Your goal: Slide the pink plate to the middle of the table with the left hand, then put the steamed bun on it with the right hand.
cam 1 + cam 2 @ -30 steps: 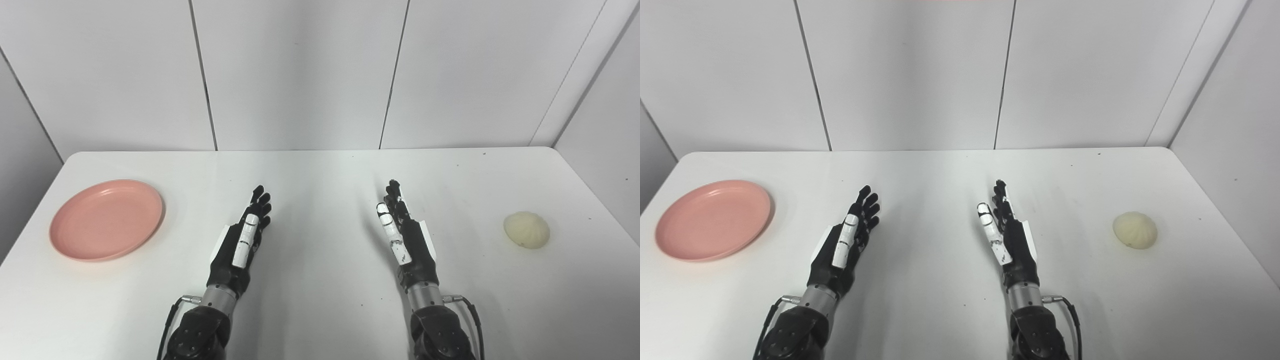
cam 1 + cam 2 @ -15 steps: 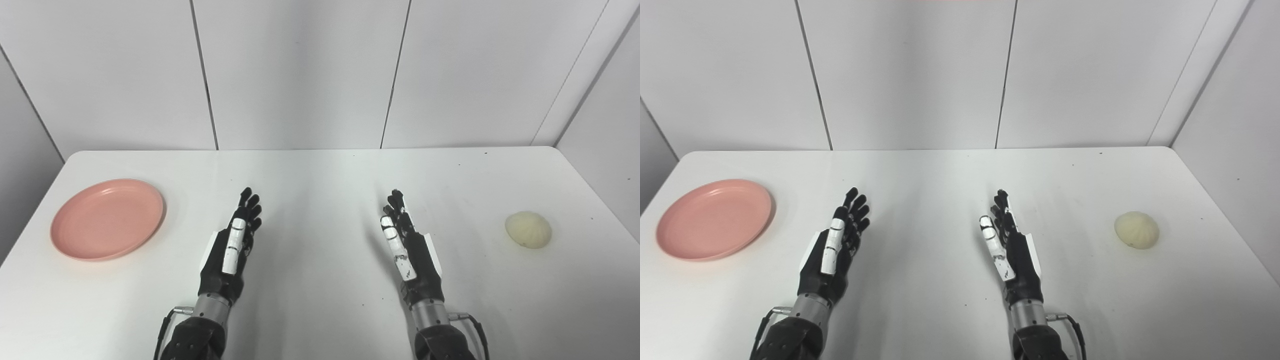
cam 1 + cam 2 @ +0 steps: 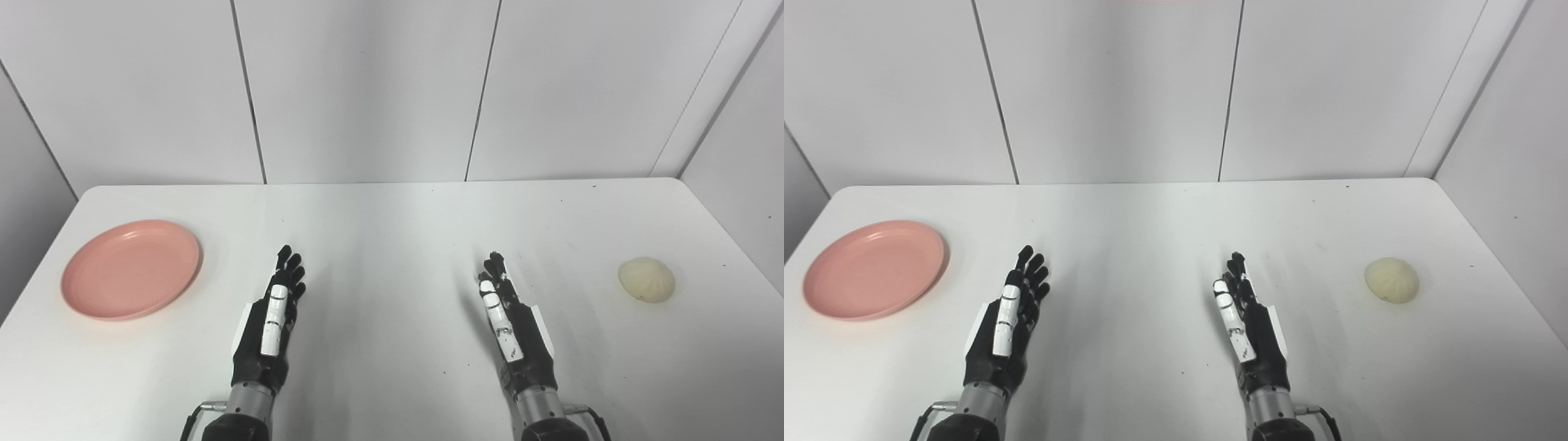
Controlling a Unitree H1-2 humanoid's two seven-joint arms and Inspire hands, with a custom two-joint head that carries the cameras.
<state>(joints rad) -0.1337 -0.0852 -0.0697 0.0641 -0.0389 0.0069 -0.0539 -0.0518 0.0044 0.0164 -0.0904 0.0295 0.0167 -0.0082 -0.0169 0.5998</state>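
The pink plate (image 3: 130,268) lies empty at the table's left side. A pale steamed bun (image 3: 646,279) rests on the table at the far right. My left hand (image 3: 271,321) is near the front edge, left of centre, fingers stretched forward and apart, holding nothing, well to the right of the plate. My right hand (image 3: 513,327) is at the front right of centre, also open with straight fingers, well to the left of the bun. Neither hand touches anything but the air above the tabletop.
The white table (image 3: 392,220) has rounded far corners and ends at grey panelled walls at the back and on both sides. Only the plate, the bun and my two arms are on or over it.
Both hands have drawn back toward the front edge of the table, the left one also drifting a little left. Plate and bun have not moved.
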